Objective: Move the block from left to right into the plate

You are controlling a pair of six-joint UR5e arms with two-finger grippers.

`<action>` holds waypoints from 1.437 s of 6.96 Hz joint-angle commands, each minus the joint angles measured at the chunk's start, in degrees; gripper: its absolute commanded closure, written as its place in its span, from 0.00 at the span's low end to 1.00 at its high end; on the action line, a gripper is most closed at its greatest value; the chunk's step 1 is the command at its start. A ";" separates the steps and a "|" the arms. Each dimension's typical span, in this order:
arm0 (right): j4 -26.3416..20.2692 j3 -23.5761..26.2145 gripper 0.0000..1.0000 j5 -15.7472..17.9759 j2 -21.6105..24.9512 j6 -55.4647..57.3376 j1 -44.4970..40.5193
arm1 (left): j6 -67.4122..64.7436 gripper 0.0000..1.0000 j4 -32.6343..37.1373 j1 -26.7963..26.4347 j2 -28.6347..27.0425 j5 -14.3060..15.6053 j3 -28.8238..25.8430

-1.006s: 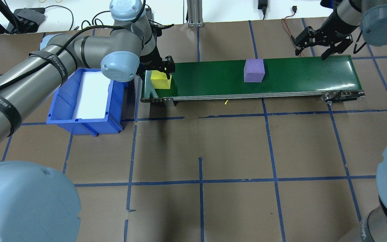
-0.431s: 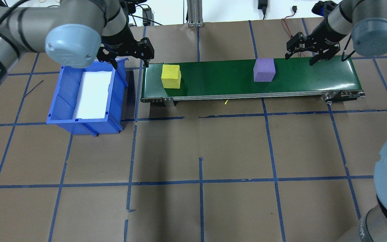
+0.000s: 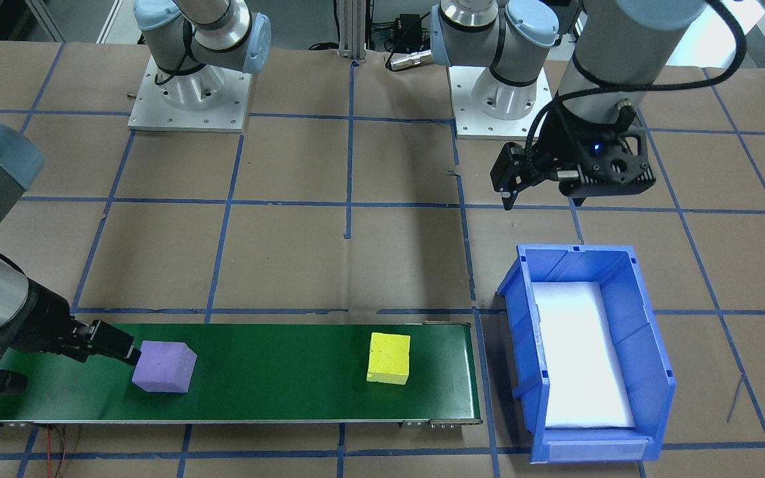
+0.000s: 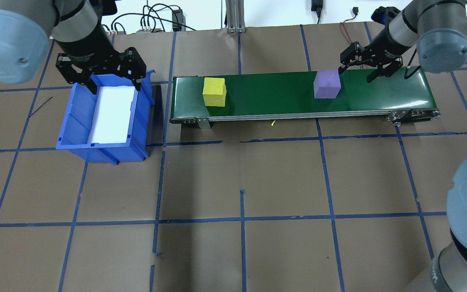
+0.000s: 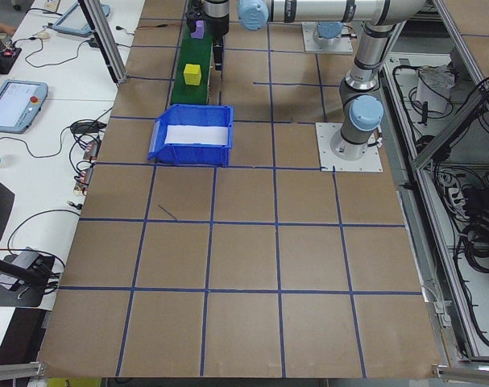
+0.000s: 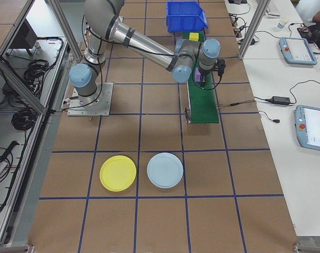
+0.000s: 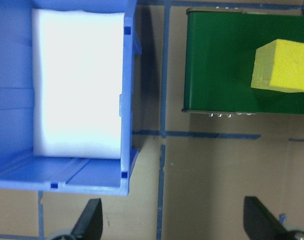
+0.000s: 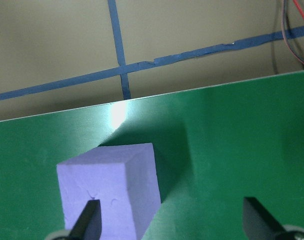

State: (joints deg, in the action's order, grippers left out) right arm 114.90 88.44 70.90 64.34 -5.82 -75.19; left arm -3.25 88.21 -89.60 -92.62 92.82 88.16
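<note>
So the right claw is sitting spread wide over the far end of the green conveyor belt, grasping nothing. One finger is hanging right at the top corner of the purple block, and from the wrist view the block is lying off toward that finger instead of centred between the two. Touching or just barely apart? Honestly can't tell from these angles.

The left claw is hanging released too, fingers well apart, hovering over the back end of the blue bin, which is showing a white pad on its floor. Nothing is sitting between its fingers.

Further out, the yellow block is resting on the belt near the bin end, well apart from the purple one.

The yellow plate is lying on the counter way past the belt's other end, just beside a pale blue plate, and both are looking bare.
</note>
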 commanded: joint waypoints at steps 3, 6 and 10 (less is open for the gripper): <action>1.46 -0.02 0.00 -4.63 -1.59 -6.10 0.14 | 0.44 0.00 2.75 0.39 3.15 0.87 0.35; 1.73 2.44 0.02 -3.14 -1.68 -7.54 0.22 | 0.08 0.00 2.49 -0.14 3.77 0.96 0.35; 1.64 1.31 0.68 3.53 -1.59 -6.75 0.83 | 0.00 0.00 1.00 0.65 3.85 1.05 0.35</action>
State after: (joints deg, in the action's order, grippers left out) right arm 116.53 90.31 72.55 62.48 -12.87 -74.75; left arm -3.13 89.68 -88.97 -88.83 93.86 88.44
